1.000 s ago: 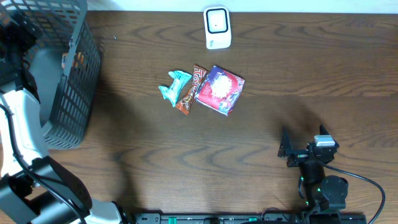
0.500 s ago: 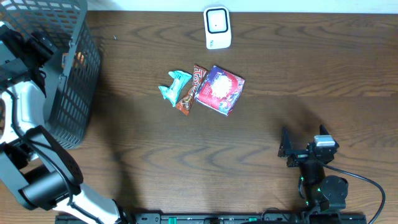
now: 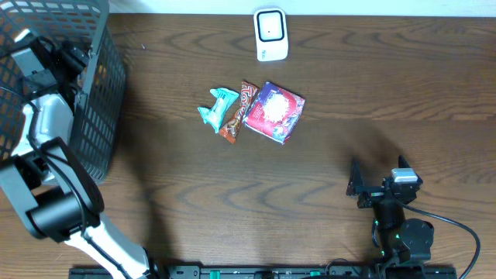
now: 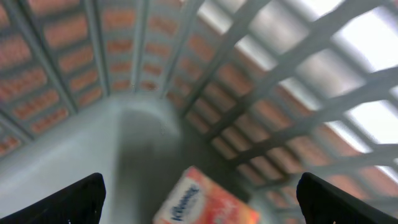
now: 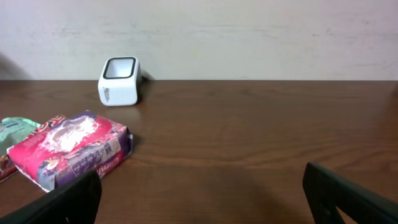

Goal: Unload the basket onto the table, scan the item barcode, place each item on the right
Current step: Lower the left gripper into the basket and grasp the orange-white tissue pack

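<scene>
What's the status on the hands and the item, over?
Both hands open: left hand inside basket over orange tissue pack, right hand low over table. Nothing gripped. Basket mesh stands between pack and scanner.

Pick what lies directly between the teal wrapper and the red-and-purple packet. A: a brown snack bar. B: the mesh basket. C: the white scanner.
A: in the overhead view the brown snack bar sits wedged between the teal wrapper and the red-and-purple packet.
</scene>
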Motion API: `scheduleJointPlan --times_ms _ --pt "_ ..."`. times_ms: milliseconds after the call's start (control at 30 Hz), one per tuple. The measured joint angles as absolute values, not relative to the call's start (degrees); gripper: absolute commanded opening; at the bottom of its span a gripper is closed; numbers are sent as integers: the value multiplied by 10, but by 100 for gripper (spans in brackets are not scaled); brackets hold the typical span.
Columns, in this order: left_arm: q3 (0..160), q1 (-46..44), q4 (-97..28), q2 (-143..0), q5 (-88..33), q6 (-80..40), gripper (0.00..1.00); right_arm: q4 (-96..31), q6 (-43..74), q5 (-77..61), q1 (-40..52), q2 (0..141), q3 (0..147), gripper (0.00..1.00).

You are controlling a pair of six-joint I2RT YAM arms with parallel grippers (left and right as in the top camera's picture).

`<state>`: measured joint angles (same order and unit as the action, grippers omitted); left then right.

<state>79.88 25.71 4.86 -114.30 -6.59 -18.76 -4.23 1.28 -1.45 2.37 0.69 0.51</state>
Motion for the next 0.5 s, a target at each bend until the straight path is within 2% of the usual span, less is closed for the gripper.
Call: scheduleJointPlan --times_ms 167,267,500 --pt "799 258 49 -1189 -58 -209 100 -42 13 -15 24 7 5 99" --pt "799 257 47 -1203 -58 -233 94 -43 13 -15 24 7 5 99" --pt "799 257 47 -1206 -58 -271 93 -42 13 -15 24 7 5 99"
